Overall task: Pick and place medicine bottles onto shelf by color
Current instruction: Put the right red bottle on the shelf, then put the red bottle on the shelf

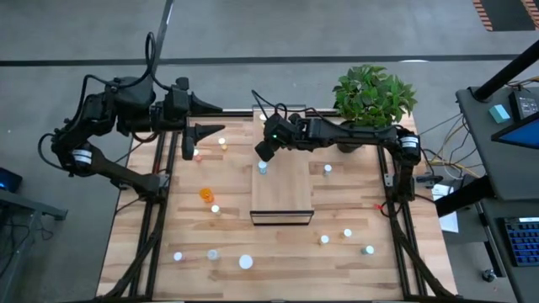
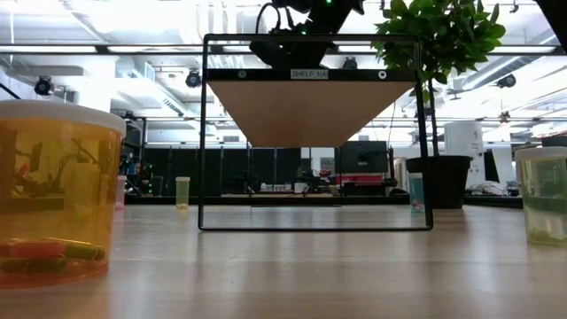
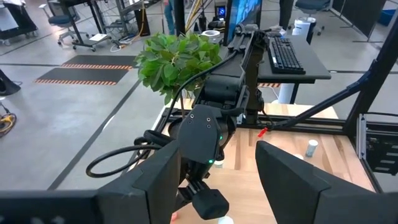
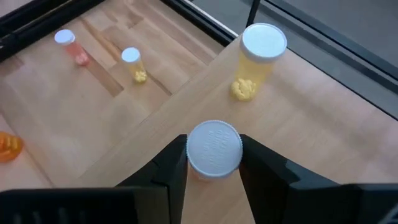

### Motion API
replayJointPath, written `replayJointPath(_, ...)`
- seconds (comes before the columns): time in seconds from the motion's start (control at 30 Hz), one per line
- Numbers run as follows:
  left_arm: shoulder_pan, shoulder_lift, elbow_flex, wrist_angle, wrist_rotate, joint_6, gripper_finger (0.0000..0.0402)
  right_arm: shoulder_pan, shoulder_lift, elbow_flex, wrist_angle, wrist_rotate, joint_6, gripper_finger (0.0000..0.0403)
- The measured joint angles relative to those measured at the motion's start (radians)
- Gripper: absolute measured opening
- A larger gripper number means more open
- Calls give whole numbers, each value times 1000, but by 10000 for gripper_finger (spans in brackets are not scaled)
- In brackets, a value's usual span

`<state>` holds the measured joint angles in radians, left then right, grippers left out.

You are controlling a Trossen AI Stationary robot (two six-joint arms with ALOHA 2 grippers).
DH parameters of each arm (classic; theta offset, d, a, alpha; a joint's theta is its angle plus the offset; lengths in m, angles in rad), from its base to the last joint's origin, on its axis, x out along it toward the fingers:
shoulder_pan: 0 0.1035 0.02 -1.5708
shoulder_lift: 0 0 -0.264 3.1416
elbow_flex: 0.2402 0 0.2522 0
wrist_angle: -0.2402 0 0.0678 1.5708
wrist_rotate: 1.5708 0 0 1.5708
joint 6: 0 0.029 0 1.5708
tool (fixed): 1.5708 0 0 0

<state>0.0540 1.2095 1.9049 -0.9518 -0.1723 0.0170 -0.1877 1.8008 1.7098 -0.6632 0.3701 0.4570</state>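
Your right gripper (image 4: 214, 163) is around an upright bottle (image 4: 214, 148), cap up, on the shelf (image 1: 282, 192), gripping or released, unclear; a yellow bottle (image 4: 256, 59) holding pills is standing at one o'clock.

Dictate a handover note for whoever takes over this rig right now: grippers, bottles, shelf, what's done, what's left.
Left gripper: open, empty, over the table's far left part.
Right gripper: around a white-capped bottle standing at the far end of the shelf; gripping or released, unclear.
Done: a yellow bottle also stands on the shelf nearby.
Left: the bottles scattered on the table on both sides of the shelf, among them an orange bottle and a larger white-capped bottle.
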Motion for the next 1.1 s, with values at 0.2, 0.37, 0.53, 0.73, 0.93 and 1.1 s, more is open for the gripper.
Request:
replayJointPath(0.2, 0, 3, 0, 0, -2, 0, 192, 0, 2, 21, -24, -9, 4, 170)
replayJointPath(0.37, 0, 11, 0, 0, -18, -1, 192, 0, 0, 86, -73, -8, -1, 194)
replayJointPath(0.53, 0, 18, -1, -4, -20, -1, 192, 2, 0, 197, -160, -8, -10, 198)
replayJointPath(0.73, 1, 33, -1, -69, -58, -2, 192, 13, -1, 389, -332, -63, -56, 198)
replayJointPath(0.93, 15, 60, -18, -152, -73, -4, 192, 49, -43, 551, -526, -209, -153, 196)
replayJointPath(1.1, 27, 63, -103, -168, -72, -10, 192, 126, -127, 609, -639, -221, -168, 183)
